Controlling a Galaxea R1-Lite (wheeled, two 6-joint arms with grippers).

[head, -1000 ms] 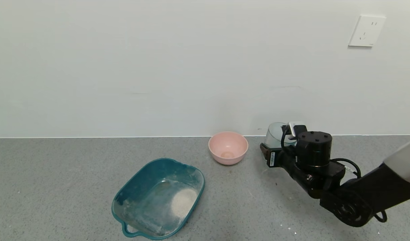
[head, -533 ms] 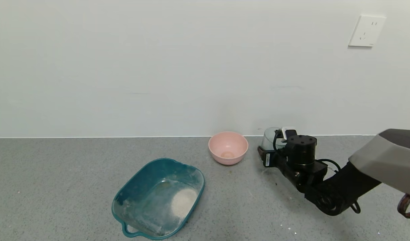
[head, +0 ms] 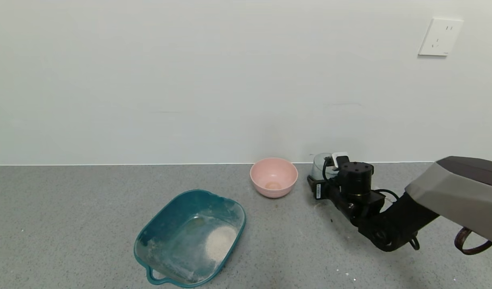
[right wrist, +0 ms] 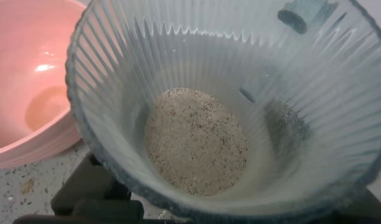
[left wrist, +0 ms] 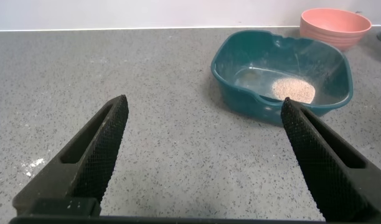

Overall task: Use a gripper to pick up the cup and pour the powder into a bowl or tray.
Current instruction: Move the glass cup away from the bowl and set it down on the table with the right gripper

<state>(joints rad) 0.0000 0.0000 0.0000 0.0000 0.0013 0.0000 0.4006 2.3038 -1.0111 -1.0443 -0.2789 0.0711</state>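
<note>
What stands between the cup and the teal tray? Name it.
In the head view, the pink bowl stands just left of the cup held at the right gripper. From the bowl to the teal tray, only bare counter shows.

You are looking at what seems a kitchen-style test bench: a grey speckled counter (head: 69, 224) is meeting a plain white wall (head: 189, 80) carrying 1 socket (head: 439, 37), with a pink bowl (head: 273, 177) sitting on it.

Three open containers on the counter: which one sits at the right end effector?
The ribbed clear cup, right of the pink bowl, now empty. The right end effector straddles it; the teal tray lies far left.
</note>
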